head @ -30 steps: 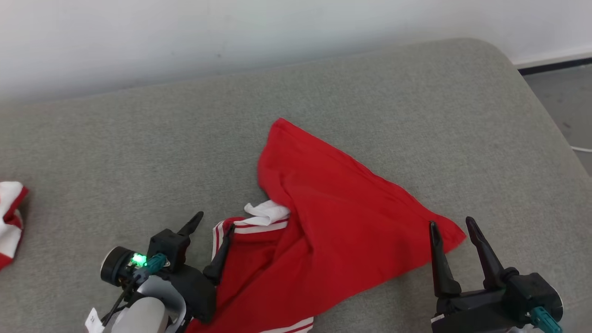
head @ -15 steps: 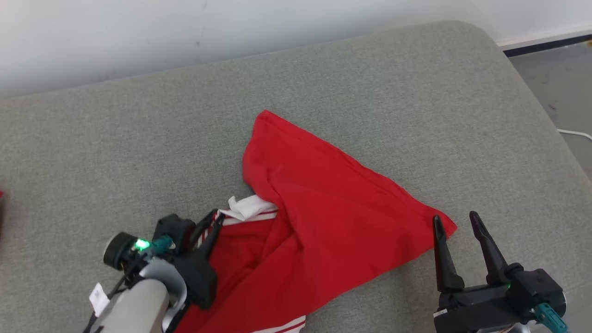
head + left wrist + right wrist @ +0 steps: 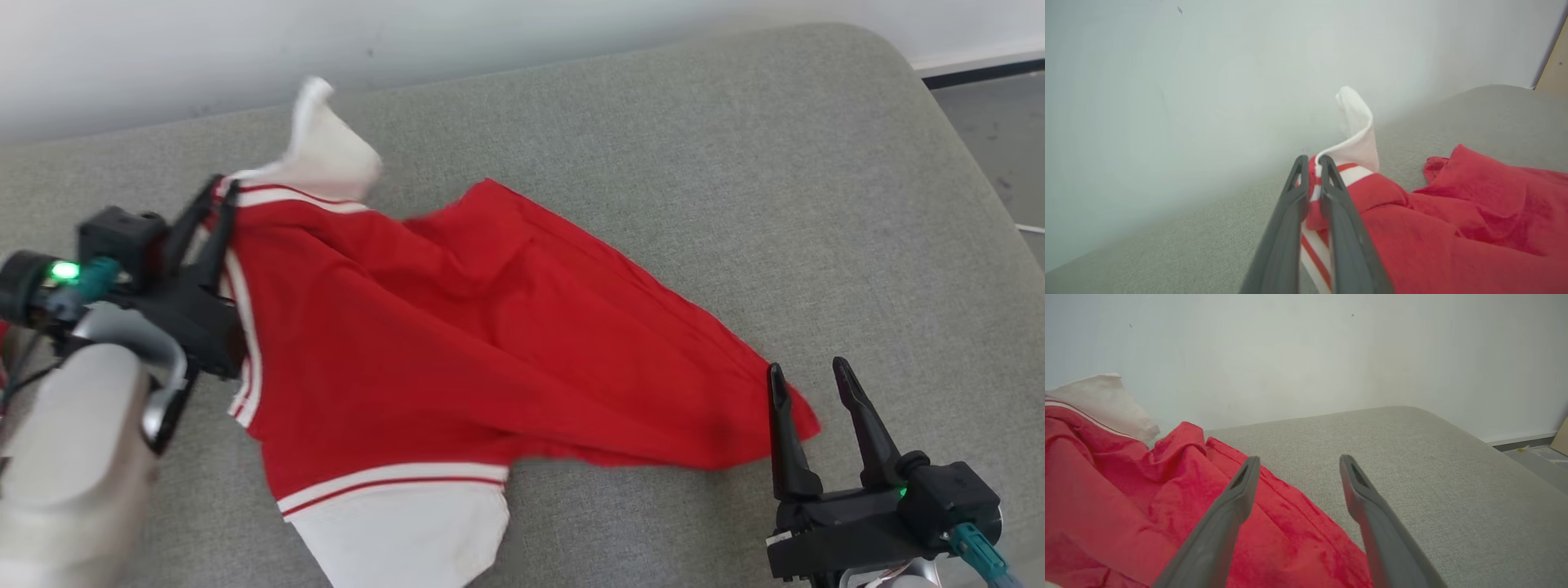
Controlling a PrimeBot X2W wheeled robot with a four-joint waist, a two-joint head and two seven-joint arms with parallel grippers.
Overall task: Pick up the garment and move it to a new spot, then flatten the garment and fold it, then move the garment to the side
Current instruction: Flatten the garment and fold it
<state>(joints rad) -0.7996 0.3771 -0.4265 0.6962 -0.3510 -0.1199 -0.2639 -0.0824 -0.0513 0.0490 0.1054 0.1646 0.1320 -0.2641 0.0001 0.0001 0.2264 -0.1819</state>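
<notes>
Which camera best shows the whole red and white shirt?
The head view: the shirt spreads almost fully across the grey cushion. The left wrist view shows its striped edge pinched in the left hand; the right wrist view, red folds.

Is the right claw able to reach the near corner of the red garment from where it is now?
Probably yes. The right claw stands open just at that corner of the garment, with nothing between them. The left claw grips the striped edge on the other side.

Just a grey upholstered surface being backed by a plain white wall, grey floor being glimpsed past its corner.
</notes>
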